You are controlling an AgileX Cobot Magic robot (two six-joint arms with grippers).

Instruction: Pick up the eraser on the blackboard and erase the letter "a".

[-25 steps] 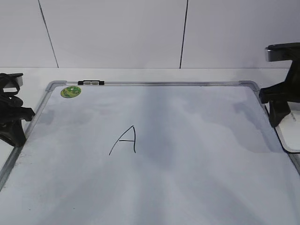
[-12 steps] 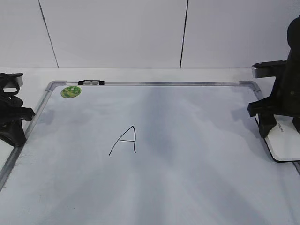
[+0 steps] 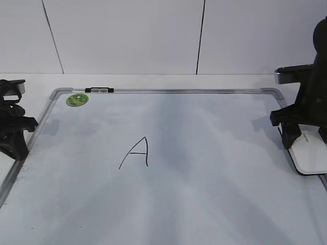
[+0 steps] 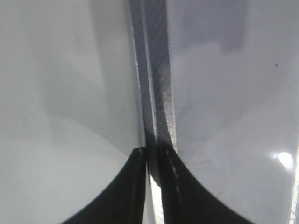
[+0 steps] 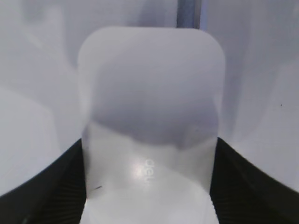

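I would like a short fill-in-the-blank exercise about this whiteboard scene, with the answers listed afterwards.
1. The letter written on the board is a capital ___.
2. The sticker in the board's far left corner is ___ in colour.
3. The right end effector has its fingers on either side of the ___.
4. The left end effector sits over the board's ___.

Missing words: A; green; eraser; frame

Handwritten capital "A" [image 3: 135, 152] on whiteboard [image 3: 214, 153]; eraser [image 5: 149, 126] print illegible
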